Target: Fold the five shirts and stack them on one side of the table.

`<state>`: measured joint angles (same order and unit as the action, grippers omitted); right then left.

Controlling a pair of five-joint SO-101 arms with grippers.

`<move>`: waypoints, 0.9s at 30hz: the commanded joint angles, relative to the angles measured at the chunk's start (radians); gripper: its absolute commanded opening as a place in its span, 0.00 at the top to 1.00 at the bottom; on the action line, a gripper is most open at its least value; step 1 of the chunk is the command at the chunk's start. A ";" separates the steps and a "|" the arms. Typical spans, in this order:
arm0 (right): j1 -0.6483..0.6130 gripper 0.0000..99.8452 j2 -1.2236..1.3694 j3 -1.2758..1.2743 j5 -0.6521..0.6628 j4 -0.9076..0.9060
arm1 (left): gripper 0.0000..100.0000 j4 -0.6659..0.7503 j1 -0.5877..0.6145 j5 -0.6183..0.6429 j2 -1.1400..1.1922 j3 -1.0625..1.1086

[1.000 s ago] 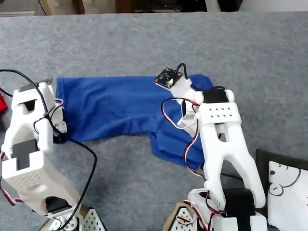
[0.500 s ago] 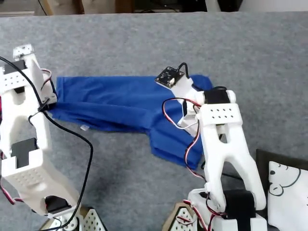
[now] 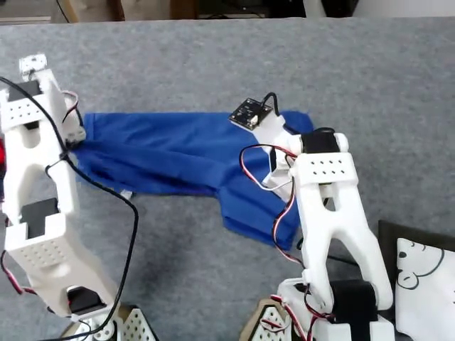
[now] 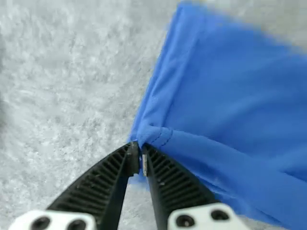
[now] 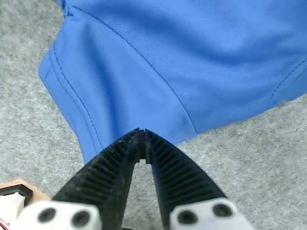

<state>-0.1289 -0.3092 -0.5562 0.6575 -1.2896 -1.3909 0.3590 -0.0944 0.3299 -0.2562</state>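
A blue shirt (image 3: pixel 178 153) lies spread across the middle of the grey table. My left gripper (image 4: pixel 139 155) is shut on the shirt's (image 4: pixel 230 110) left corner and holds it slightly raised; in the high view that gripper (image 3: pixel 73 138) is at the shirt's left end. The right arm (image 3: pixel 323 167) reaches over the shirt's right part. My right gripper (image 5: pixel 142 139) is shut, its tips hovering just above the shirt (image 5: pixel 182 52) just inside the near hem, with no cloth seen between the jaws.
A dark mat (image 3: pixel 387 234) with a white patterned cloth (image 3: pixel 423 273) sits at the near right corner. A black cable (image 3: pixel 117 206) trails from the left arm across the table near the shirt's hem. Something red (image 3: pixel 2 153) shows at the left edge.
My left gripper has carried the shirt's near left corner away from me, folding the near hem over. The right arm has stayed put.
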 commanded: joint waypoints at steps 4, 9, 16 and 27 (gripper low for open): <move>0.008 0.99 -0.041 0.002 -0.009 0.011 | 0.98 -0.021 -0.084 0.018 -0.002 -0.068; 0.013 0.99 -0.041 0.004 -0.009 0.011 | 0.98 -0.021 -0.037 0.018 0.015 0.011; 0.012 0.99 -0.041 0.004 -0.009 0.014 | 0.98 -0.018 0.115 0.015 0.058 0.153; 0.012 0.99 -0.041 0.010 -0.009 0.028 | 0.91 0.014 0.091 -0.012 0.097 0.196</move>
<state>-0.1289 -0.3092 -0.5562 0.6575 -1.2774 -1.3771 0.4542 -0.1158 0.4358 -0.0230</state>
